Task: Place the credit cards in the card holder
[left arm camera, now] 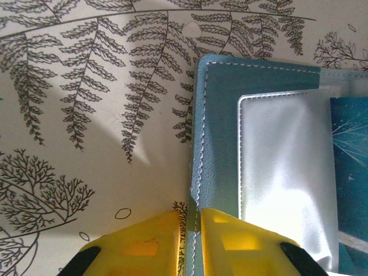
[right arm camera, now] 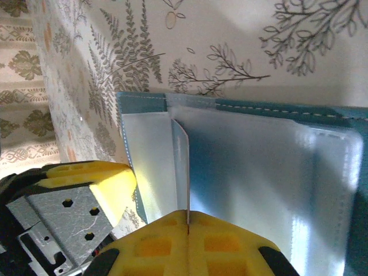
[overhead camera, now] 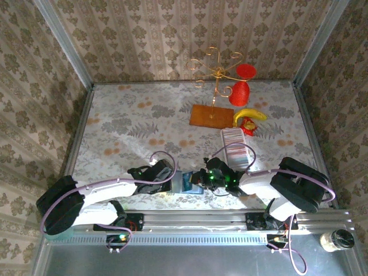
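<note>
The teal-blue card holder [overhead camera: 187,181] lies open on the fern-print cloth near the table's front edge, between my two grippers. In the left wrist view its stitched left edge [left arm camera: 202,144] runs between the yellow fingers of my left gripper [left arm camera: 192,221]. Those fingers stand slightly open, and a sliver of cloth shows beside the edge. My right gripper [right arm camera: 188,215] is shut on a blue printed credit card [right arm camera: 181,167]. The card stands on edge over the holder's clear pocket [right arm camera: 259,178]. Its blue printed face [left arm camera: 351,172] shows above the pocket film. From above, the left gripper [overhead camera: 174,179] and the right gripper [overhead camera: 202,179] almost touch.
A long whitish tray [overhead camera: 236,147] lies just behind the right arm. Farther back are an orange-brown board [overhead camera: 209,115], a banana [overhead camera: 250,114], red objects [overhead camera: 239,92] and a gold wire stand [overhead camera: 216,66]. My left gripper's finger [right arm camera: 109,184] sits close beside the card.
</note>
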